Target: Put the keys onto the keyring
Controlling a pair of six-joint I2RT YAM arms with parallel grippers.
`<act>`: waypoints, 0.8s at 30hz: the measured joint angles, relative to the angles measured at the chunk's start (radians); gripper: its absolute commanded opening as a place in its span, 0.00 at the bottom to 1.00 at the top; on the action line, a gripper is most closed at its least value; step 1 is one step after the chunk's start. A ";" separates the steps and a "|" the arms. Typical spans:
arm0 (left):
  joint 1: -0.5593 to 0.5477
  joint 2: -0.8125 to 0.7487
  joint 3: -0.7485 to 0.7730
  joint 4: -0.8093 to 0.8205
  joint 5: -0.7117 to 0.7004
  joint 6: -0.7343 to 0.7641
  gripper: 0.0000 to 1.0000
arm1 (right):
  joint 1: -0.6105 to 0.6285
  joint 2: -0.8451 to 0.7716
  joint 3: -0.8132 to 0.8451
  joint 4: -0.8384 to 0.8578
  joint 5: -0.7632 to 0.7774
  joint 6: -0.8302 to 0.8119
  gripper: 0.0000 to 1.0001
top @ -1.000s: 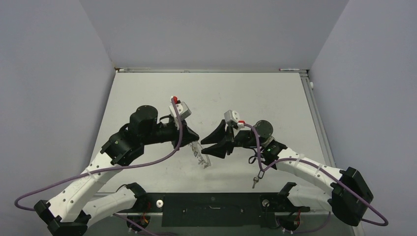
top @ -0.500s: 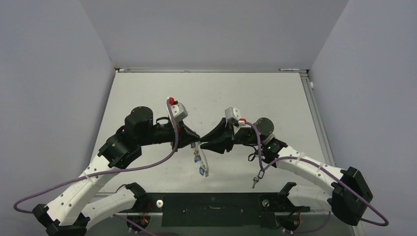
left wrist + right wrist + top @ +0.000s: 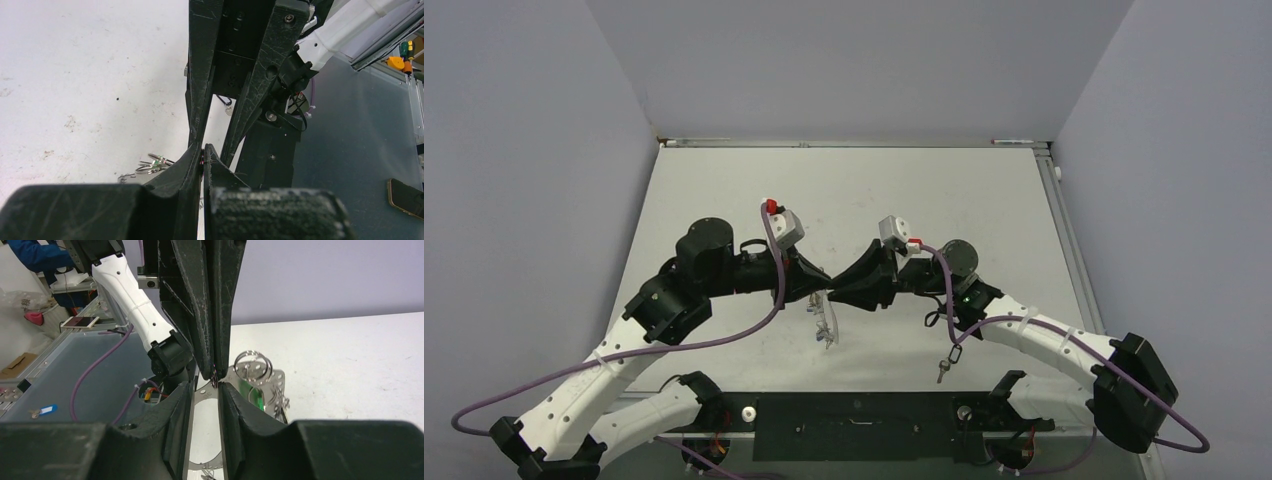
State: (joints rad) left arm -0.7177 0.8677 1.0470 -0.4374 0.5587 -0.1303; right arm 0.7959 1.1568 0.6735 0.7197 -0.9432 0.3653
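Overhead, both arms reach inward from the near edge and meet tip to tip above the middle of the desk [image 3: 724, 200]. The left arm [image 3: 659, 300] bends in from the left and the right arm [image 3: 1034, 335] from the right, their fingers pointing at each other. The left end effector [image 3: 824, 286] is pressed together, pinching the keyring [image 3: 830, 322] near its top. The right end effector [image 3: 838, 293] stands a little spread, its fingers lying either side of the left one's tip. Whether they touch the keyring cannot be told.

Each wrist view is largely blocked by the other arm's black fingers, but the spot where the tips meet stays in view. A lone key [image 3: 942, 373] with a dark loop lies on the desk beside the right arm, well apart from the rest. A phone [image 3: 405, 198] lies on a dark surface past the desk's edge.

The keyring is a flat silver plate with a large hole, hanging below the meeting fingertips. Several keys [image 3: 257, 385] hang with it in a bunch just beside the fingers, carried on small split rings [image 3: 252, 365]. One of them shows a green head [image 3: 253, 397].
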 measured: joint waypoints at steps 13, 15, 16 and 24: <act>0.000 -0.003 -0.011 0.025 0.017 -0.008 0.00 | 0.005 0.001 0.010 0.006 0.023 -0.001 0.07; 0.000 -0.003 -0.011 0.028 0.018 -0.009 0.00 | 0.005 0.001 0.010 0.010 0.017 0.002 0.05; 0.000 -0.004 -0.011 0.032 0.019 -0.011 0.00 | 0.005 0.001 0.010 0.016 0.016 0.006 0.05; 0.002 -0.029 -0.035 0.103 0.034 -0.047 0.00 | 0.005 0.001 0.003 0.094 0.014 0.052 0.05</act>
State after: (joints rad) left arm -0.7158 0.8387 1.0115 -0.3340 0.5926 -0.1772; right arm 0.8009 1.1576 0.6762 0.8139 -0.9291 0.4175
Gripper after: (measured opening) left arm 0.006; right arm 0.111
